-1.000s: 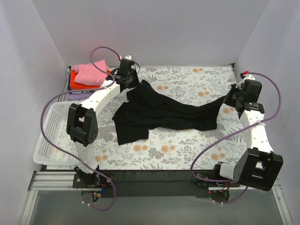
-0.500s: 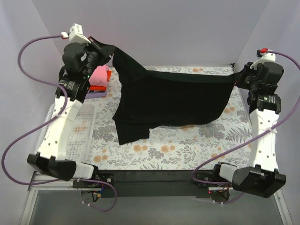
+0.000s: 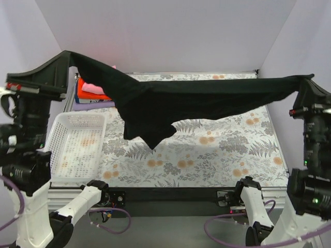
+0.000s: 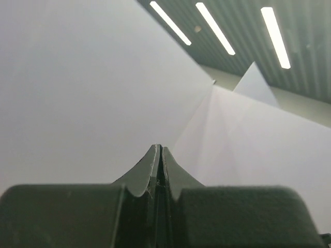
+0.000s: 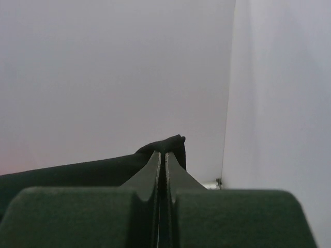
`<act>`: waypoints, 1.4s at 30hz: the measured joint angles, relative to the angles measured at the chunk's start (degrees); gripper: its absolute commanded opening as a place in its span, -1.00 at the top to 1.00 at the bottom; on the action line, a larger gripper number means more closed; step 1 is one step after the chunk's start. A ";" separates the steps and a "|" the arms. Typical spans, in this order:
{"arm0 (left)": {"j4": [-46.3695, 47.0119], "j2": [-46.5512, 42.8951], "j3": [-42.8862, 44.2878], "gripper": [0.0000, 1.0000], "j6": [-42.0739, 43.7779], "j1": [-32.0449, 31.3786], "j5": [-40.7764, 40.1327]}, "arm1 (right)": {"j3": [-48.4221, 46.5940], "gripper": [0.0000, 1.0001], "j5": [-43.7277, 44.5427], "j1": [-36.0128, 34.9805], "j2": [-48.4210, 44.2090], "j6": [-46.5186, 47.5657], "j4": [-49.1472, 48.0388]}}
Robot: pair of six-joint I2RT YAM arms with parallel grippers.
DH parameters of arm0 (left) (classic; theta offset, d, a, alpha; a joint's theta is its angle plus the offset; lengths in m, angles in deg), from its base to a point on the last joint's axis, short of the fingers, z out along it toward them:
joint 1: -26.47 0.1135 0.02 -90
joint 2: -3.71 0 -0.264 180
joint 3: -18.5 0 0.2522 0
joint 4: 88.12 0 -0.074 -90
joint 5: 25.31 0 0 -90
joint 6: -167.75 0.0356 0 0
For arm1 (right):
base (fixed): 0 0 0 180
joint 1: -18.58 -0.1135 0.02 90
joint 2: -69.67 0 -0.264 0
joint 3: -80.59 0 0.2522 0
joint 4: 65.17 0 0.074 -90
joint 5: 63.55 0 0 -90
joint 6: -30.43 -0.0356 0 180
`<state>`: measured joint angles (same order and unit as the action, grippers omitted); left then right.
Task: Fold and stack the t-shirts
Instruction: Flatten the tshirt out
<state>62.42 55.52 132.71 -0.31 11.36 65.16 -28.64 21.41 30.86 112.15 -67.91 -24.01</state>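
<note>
Lifted black tee [image 3: 196, 101] — span shows overhead only.

Lab test booth: white partition walls [image 3: 165, 36], ceiling strip lights [image 4: 220, 28].

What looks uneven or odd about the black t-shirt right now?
The black t-shirt is stretched in the air between the left tool and right tool, but its left part sags in a bunched point above the tablecloth, not level.
</note>
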 measured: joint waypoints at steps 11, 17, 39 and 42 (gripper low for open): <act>5.40 2.49 2.34 1.00 -1.29 0.00 4.90 | 2.34 0.97 2.32 -0.02 -1.18 -0.68 -1.14; 6.56 22.73 2.86 1.00 -1.84 0.00 10.69 | 17.40 0.97 3.19 0.00 8.74 -1.79 -4.76; -2.43 25.14 4.96 1.00 5.44 0.00 11.69 | 16.76 0.97 2.54 0.04 11.34 -3.26 -8.96; -0.98 15.23 2.29 1.00 6.12 0.00 10.47 | 15.08 0.97 3.45 0.04 5.88 -2.54 -7.52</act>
<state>61.44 70.75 135.00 5.81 11.36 75.63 -13.55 24.86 30.90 118.03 -70.44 -31.53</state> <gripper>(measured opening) 0.014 0.031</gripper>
